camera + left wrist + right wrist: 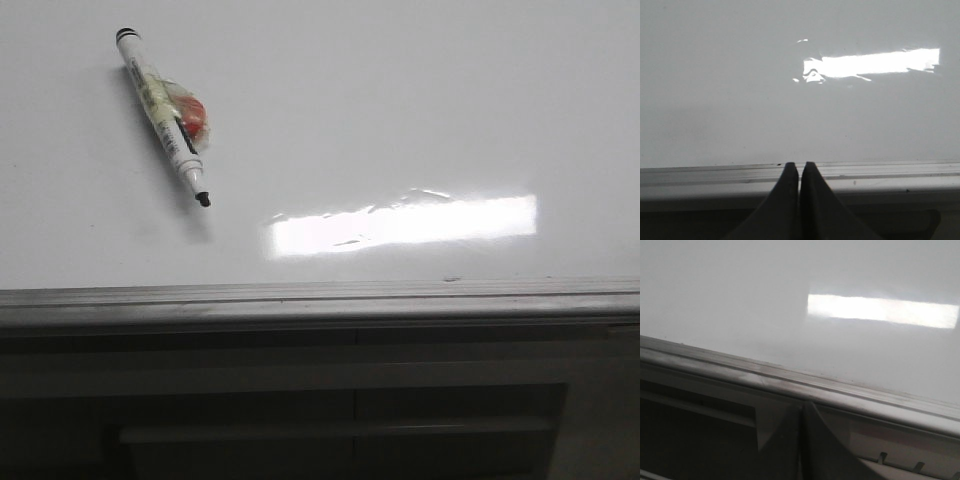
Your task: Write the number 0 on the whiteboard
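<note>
Whiteboard (400, 110) lies flat, glossy and white, with a grey metal edge strip (320, 300) along its near side and a dark grey panelled cabinet front (330, 420) below that. No drawn 0 can be made out on the board in any view — only a bright rectangular glare (405, 225). A marker (163, 115) lies uncapped on the board, black tip toward the edge strip, with a clear wrap and something red at mid-barrel; neither wrist view shows it, so its offset from either gripper cannot be told. Left gripper (799, 167): fingers (787, 185) clenched together, nothing between them, tips over the edge strip (715, 175), whiteboard surface (740, 100) straight ahead of them, glare (875, 62) ahead and off to one side. Right gripper (802, 410): clenched too, empty, tips just short of the edge strip (715, 362), over the cabinet front (690, 440), board (740, 290) beyond the strip — glare (882, 310) further ahead. Neither gripper shows in the front view.
</note>
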